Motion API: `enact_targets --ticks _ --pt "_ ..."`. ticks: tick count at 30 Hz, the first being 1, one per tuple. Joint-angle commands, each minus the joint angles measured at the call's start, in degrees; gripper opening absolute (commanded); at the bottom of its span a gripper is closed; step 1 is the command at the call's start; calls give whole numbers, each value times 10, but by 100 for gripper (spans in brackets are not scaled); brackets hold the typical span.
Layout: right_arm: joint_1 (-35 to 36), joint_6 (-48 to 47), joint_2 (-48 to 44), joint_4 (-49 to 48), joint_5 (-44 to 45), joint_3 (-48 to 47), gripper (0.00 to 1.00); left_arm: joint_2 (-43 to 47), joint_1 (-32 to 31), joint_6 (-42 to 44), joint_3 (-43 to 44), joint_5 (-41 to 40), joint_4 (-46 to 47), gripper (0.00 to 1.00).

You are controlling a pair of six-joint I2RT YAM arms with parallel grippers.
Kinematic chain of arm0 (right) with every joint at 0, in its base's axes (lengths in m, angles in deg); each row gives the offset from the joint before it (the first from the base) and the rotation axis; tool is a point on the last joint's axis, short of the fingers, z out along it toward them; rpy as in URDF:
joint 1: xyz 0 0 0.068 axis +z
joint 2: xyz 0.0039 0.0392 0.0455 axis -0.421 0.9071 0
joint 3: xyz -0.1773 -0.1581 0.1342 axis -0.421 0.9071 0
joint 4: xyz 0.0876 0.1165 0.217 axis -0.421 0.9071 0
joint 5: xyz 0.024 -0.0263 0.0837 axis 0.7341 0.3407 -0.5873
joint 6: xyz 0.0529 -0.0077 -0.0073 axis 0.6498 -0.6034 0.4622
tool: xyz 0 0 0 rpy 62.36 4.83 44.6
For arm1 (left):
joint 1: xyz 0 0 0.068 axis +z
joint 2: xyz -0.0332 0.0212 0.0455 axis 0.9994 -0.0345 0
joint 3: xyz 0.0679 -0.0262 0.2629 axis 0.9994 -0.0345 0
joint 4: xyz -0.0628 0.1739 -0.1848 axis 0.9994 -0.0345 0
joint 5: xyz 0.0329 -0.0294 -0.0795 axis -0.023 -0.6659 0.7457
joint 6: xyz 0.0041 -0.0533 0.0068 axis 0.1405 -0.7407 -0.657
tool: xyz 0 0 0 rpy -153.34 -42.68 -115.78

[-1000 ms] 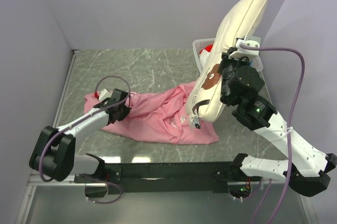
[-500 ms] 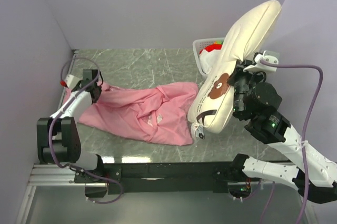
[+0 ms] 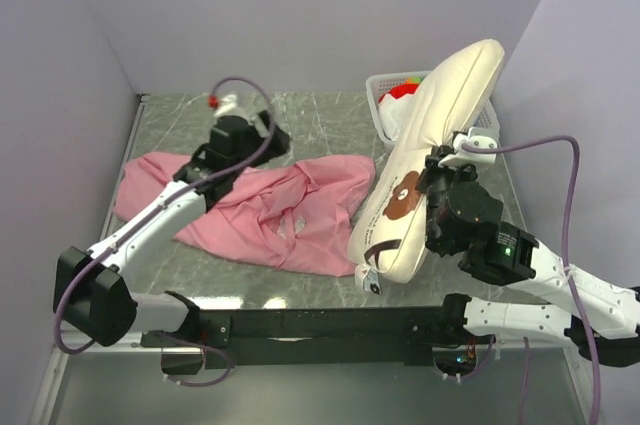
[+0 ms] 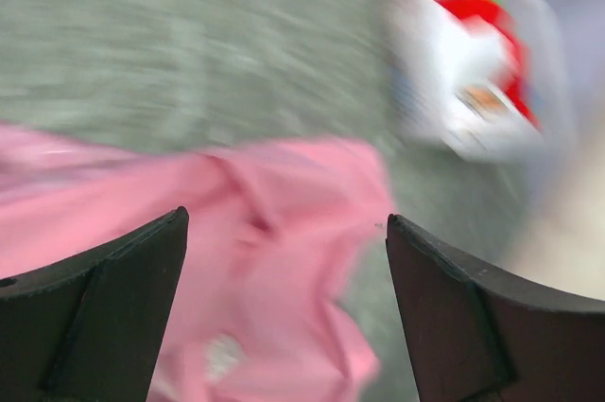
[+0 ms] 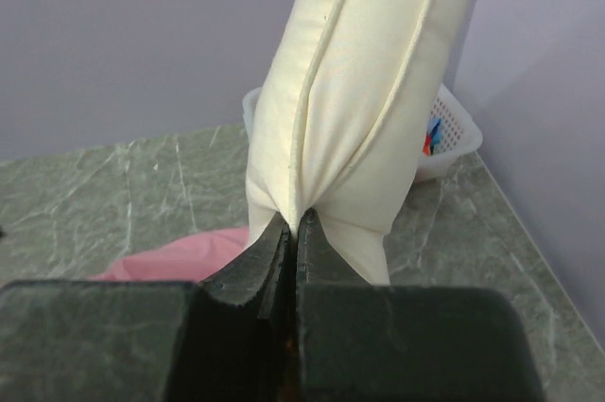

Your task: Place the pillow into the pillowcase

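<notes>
With nothing inside yet, the right jaws pinch the pillow (image 3: 450, 95) aloft by its seam, while the left jaws hang apart and empty over the pillowcase (image 3: 300, 215), seemingly unopened on the worktop (image 3: 300, 120).

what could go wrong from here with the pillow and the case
The right jaws pinch only a thin fold of the pillow, about half of which stands tilted above them and half hangs below; it may slip or flop.
Its top leans by the white basket, so a swing could knock it.
The left jaws are open and empty, and the pillowcase lies crumpled, no mouth held open; the pillow may just shove it.
</notes>
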Motion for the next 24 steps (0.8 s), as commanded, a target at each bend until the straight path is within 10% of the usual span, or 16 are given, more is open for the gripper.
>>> enact_targets --ticks 1,8,15,24 --pt "60 117 -27 113 61 -41 0 -20 -90 76 21 114 108 92" --pt "133 363 -11 300 5 -67 0 -178 -203 92 155 186 173 95" --pt "144 313 9 160 -56 3 0 -308 -267 81 240 329 210 92" --pt "28 245 60 47 -130 55 0 -267 -293 44 120 353 247 91"
